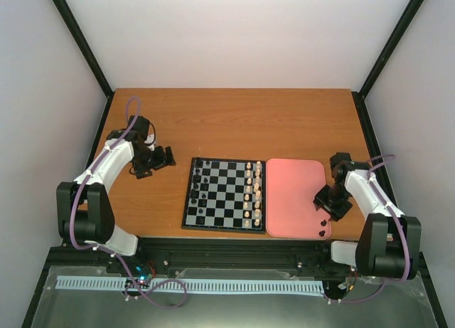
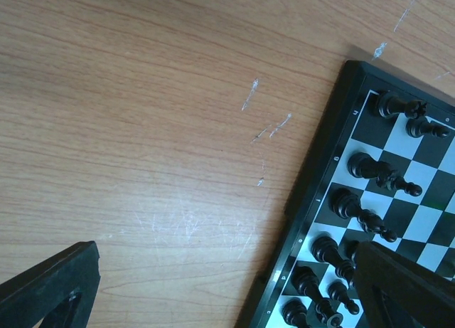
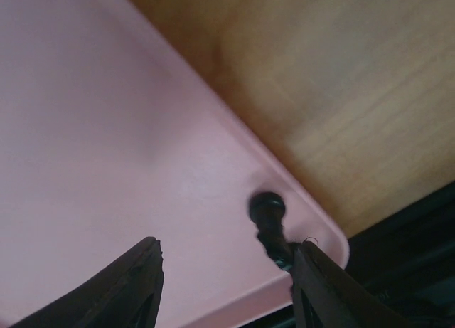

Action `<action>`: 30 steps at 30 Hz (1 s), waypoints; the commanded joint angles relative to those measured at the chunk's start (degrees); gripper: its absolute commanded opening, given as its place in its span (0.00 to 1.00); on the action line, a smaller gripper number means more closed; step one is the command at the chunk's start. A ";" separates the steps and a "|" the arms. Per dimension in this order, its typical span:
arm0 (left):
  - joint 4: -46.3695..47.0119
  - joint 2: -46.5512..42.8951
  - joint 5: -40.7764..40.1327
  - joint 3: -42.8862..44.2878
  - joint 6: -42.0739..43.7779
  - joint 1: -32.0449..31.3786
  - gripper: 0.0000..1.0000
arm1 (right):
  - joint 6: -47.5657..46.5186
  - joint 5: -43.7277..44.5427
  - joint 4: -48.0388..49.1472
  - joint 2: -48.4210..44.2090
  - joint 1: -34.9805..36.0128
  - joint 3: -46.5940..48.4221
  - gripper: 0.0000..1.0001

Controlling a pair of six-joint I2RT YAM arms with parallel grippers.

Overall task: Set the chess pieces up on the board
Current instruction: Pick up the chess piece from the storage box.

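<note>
Right gripper (image 3: 226,248), jaws apart, straddles a black piece (image 3: 268,213) on the tray (image 3: 106,129), nearer one jaw. Centre it before closing. Left gripper (image 1: 155,164) waits wide open.

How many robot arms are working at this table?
2. The left arm reaches over the table left of the chessboard; the right arm holds its end effector above the near right corner of the pink tray. No others seem hidden.

Bright, even light falls from above, and the white walls (image 1: 234,36) look washed out. Shadows on the table (image 1: 234,122) are soft. The right wrist view is blurred: the pink tray (image 3: 106,129) and one black piece (image 3: 267,208) lack sharp edges. The left wrist view is sharp, with small glints.
</note>
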 commanded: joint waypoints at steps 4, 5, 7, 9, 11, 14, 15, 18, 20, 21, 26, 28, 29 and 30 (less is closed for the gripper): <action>1.33 0.81 0.57 0.45 -0.32 -0.37 1.00 | -1.56 -3.01 -0.87 -0.79 -2.27 -3.86 0.48; 1.35 1.05 0.59 0.52 -0.31 -0.31 1.00 | -1.94 -3.22 -0.82 -0.22 -2.27 -3.96 0.48; 1.48 1.31 0.61 0.67 -0.29 -0.29 1.00 | -2.38 -3.50 -0.24 0.35 -2.29 -4.43 0.48; 1.47 1.71 0.60 0.87 -0.32 -0.38 1.00 | -2.54 -3.68 0.51 0.72 -2.23 -5.04 0.46; 1.46 1.97 0.66 0.89 -0.29 -0.35 1.00 | -2.54 -3.66 1.27 0.95 -2.27 -5.55 0.44; 1.50 2.05 0.69 0.74 -0.30 -0.36 1.00 | -2.73 -2.98 2.07 1.50 -2.35 -5.64 0.40; 1.39 2.01 0.51 0.72 -0.28 -0.30 1.00 | -2.95 -2.81 2.09 1.86 -2.34 -5.44 0.40; 1.41 1.86 0.11 0.76 -0.18 -0.37 1.00 | -3.81 -2.59 2.41 2.90 -2.35 -5.04 0.37; 1.30 1.86 0.09 0.80 -0.17 -0.34 1.00 | -4.15 -2.15 2.66 3.40 -2.29 -4.92 0.30; 1.33 1.82 0.02 0.85 -0.17 -0.33 1.00 | -4.20 -1.84 2.83 3.43 -2.32 -4.84 0.28; 1.24 1.79 -0.16 0.96 -0.06 -0.29 1.00 | -4.67 -0.90 2.96 3.31 -2.36 -4.37 0.15; 1.22 1.78 -0.27 1.05 -0.04 -0.37 1.00 | -5.02 -0.35 3.02 3.17 -2.34 -4.14 0.11; 1.11 1.72 -0.34 1.07 -0.03 -0.37 1.00 | -5.27 -0.16 3.01 3.14 -2.30 -3.93 0.08; 1.15 1.66 -0.33 1.02 0.04 -0.33 1.00 | -5.70 -0.33 3.16 3.08 -2.33 -3.83 0.04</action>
